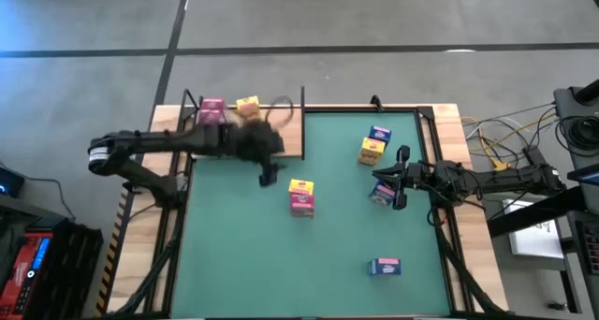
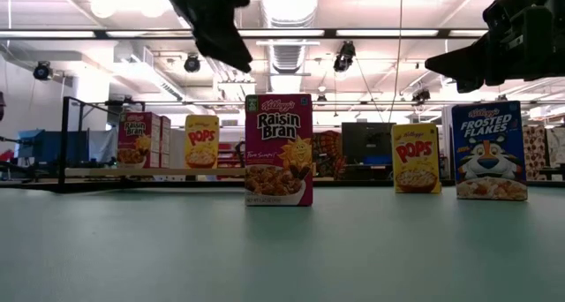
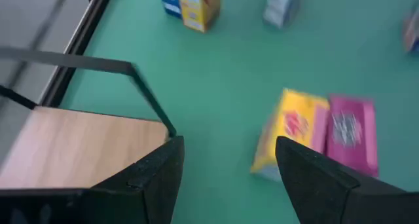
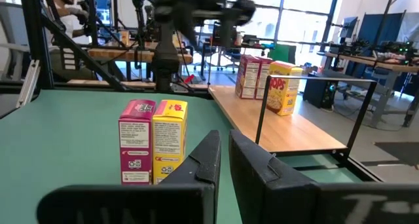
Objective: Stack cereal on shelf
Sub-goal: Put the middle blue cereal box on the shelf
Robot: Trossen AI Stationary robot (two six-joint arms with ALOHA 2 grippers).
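The shelf point(image 1: 285, 138) is a light-wood board with black posts at the table's far left. Two pink cereal boxes point(image 1: 212, 110) and a yellow one point(image 1: 247, 105) stand on it. A yellow and pink pair point(image 1: 300, 196) stands upright mid-mat, the pink Raisin Bran point(image 2: 278, 149) on the near side. My left gripper point(image 3: 229, 175) is open and empty, high above the mat by the shelf's near right corner, with the pair point(image 3: 321, 135) ahead of it. My right gripper point(image 4: 226, 162) is shut and empty, hovering above a blue Frosted Flakes box point(image 2: 490, 152).
A blue and yellow pair of boxes point(image 1: 373, 144) stands at the far right of the green mat point(image 1: 328, 264). A blue box point(image 1: 385, 267) lies near the near right. The shelf's black posts point(image 3: 154, 103) rise close to my left gripper. Cables lie off the table's right side.
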